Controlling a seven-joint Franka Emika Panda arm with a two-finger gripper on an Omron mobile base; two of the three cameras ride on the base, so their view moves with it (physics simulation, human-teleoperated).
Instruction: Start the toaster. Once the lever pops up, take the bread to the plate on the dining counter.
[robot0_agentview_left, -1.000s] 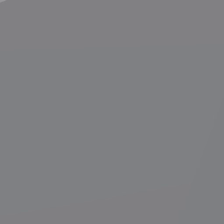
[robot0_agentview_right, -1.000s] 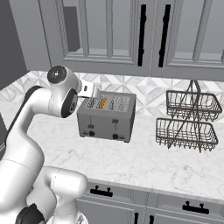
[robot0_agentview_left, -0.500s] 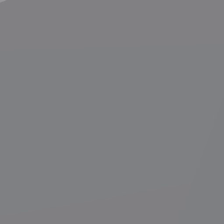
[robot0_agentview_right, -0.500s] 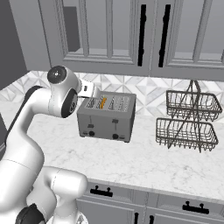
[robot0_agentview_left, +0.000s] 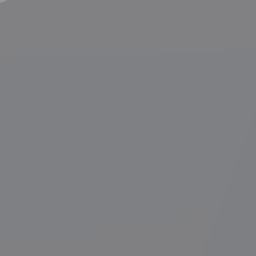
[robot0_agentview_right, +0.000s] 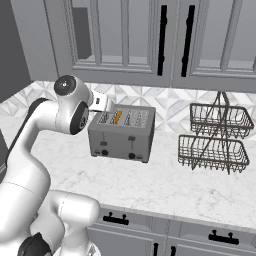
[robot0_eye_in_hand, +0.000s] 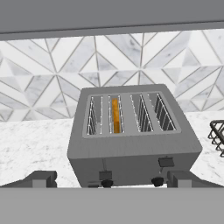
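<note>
Hand view showed the bread (robot0_eye_in_hand: 115, 114) sunk in the toaster's (robot0_eye_in_hand: 131, 135) second slot from left — right base view added a wire basket rack (robot0_agentview_right: 216, 135) right of the toaster (robot0_agentview_right: 122, 132) — gripper (robot0_eye_in_hand: 111, 178) fingers (robot0_eye_in_hand: 43, 178) spread wide, holding nothing.

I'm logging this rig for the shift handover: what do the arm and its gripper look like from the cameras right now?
The arm is glossy white, made of thick rounded links with dark grey to black joints, one showing as a round dark cap at the wrist. The white hand ends near the toaster. In the hand view, the gripper shows two small blocky grey finger tips. No cables are visible.
</note>
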